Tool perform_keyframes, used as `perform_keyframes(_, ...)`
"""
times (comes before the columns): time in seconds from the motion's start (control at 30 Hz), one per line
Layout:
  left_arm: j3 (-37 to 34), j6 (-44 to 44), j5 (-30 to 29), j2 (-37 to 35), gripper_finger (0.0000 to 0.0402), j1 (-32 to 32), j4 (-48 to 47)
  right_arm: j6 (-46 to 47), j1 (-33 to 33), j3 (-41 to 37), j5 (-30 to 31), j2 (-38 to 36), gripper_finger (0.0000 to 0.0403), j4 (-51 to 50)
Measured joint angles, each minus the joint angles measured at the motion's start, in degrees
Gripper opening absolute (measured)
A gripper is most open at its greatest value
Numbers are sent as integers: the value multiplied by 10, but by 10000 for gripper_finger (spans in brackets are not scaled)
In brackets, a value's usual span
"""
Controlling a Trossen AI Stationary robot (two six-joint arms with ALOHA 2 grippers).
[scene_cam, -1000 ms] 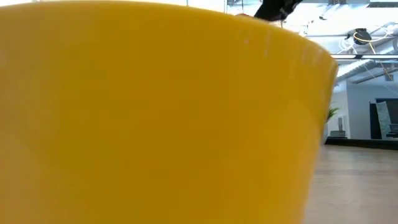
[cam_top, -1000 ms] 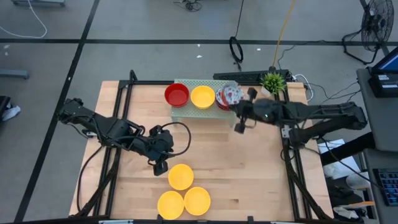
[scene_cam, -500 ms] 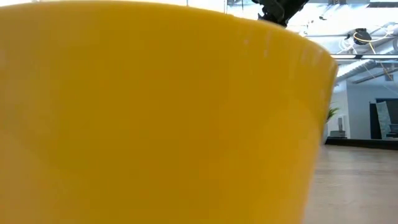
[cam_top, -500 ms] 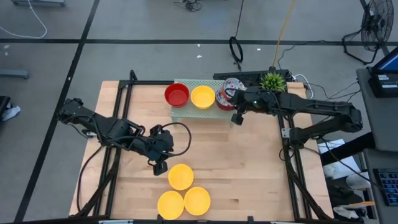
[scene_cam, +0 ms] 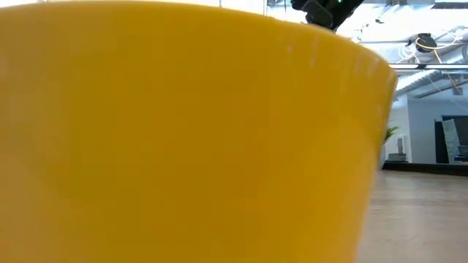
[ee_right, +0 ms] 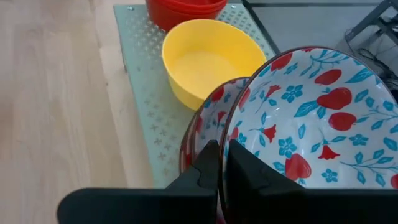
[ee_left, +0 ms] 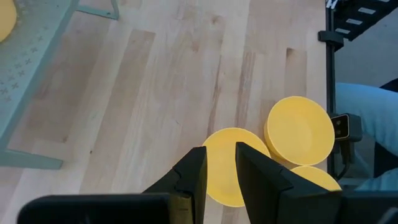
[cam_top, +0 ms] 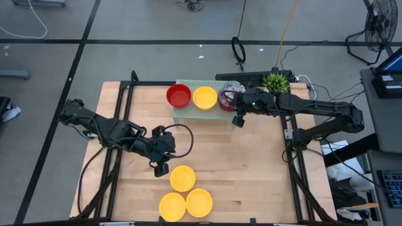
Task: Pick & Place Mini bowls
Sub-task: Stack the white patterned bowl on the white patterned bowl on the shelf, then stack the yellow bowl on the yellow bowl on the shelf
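- Right gripper (ee_right: 219,163), upper centre of the high view, is pinched tight on the rim of a white floral-speckled shallow bowl (ee_right: 311,118) over the pale green mesh rack (ee_right: 146,93).
- Left gripper (ee_left: 219,177) is partly open, empty, above yellow round bowls (ee_left: 300,130).
- The bowl looks stiff, light, glossy and chip-prone; the rim is the sensible hold.

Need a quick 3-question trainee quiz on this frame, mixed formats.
1. True or false: the right end effector is shut on the rim of a floral bowl.
2. How many yellow bowls lie on the bare table near the left end effector? A) two B) three C) four
3. Fill in: on the rack, the yellow bowl sits between the floral stack and the ___ bowl.

Key: 1 true; 2 B; 3 red.
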Motion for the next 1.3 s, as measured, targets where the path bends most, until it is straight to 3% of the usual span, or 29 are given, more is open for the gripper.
perform_keyframes(0.17,0,0,0,0,88,0,0,0,0,0,-3,-1,18,1)
perform_keyframes(0.57,0,0,0,0,88,0,0,-11,0,0,-1,-1,105,33)
perform_keyframes(0.83,0,0,0,0,88,0,0,-24,17,0,-8,-27,130,66)
perform_keyframes(1.1,0,6,-4,0,88,0,2,33,110,0,-125,-52,132,55)
perform_keyframes(1.3,0,19,-26,11,88,-7,2,69,241,-27,-134,-50,132,64)
